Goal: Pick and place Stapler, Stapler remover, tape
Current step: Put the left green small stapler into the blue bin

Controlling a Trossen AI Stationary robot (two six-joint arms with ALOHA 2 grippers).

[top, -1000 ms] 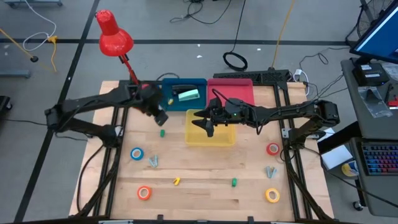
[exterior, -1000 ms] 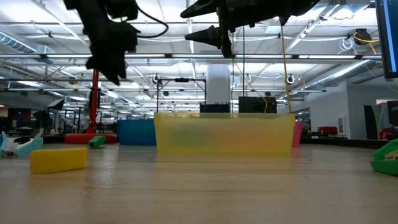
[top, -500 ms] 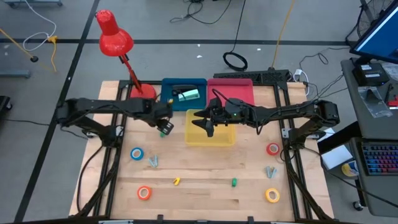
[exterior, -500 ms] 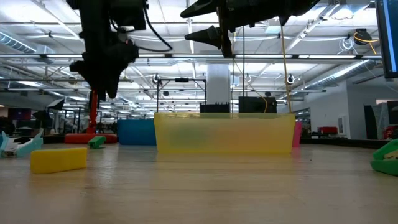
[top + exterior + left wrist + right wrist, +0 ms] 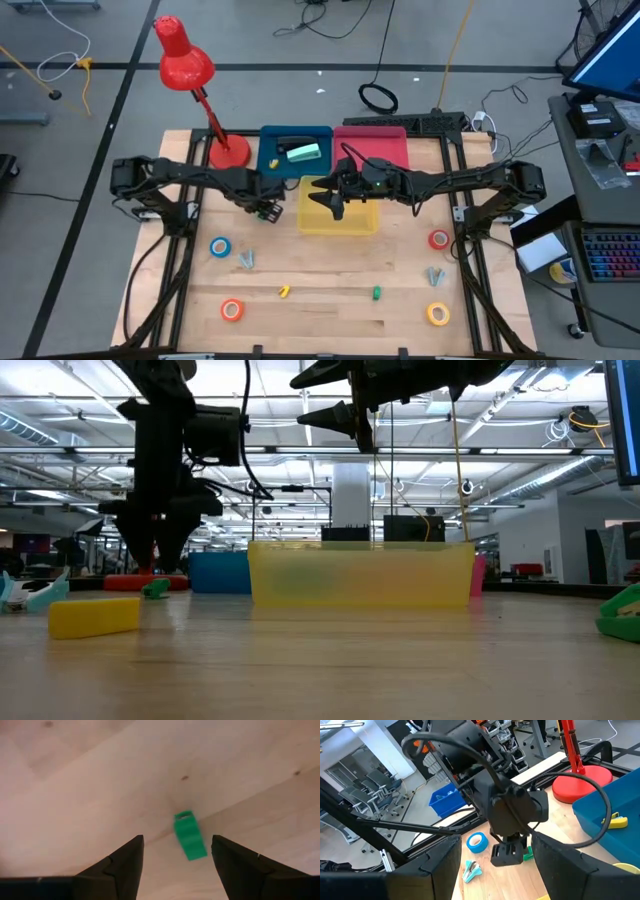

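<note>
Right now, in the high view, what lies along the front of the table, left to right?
Orange tape roll → small yellow stapler → small green stapler → yellow tape roll.

Setting: we class this as a robotics lab in a large industrial hall. Evidence we record: wooden workbench [image 5: 330,300] on a grey concrete floor with loose cables [image 5: 378,97]; a monitor and keyboard [image 5: 608,258] at the right; far behind, exposed ceiling trusses with strip lights [image 5: 520,400], stacked chairs [image 5: 380,795].
</note>
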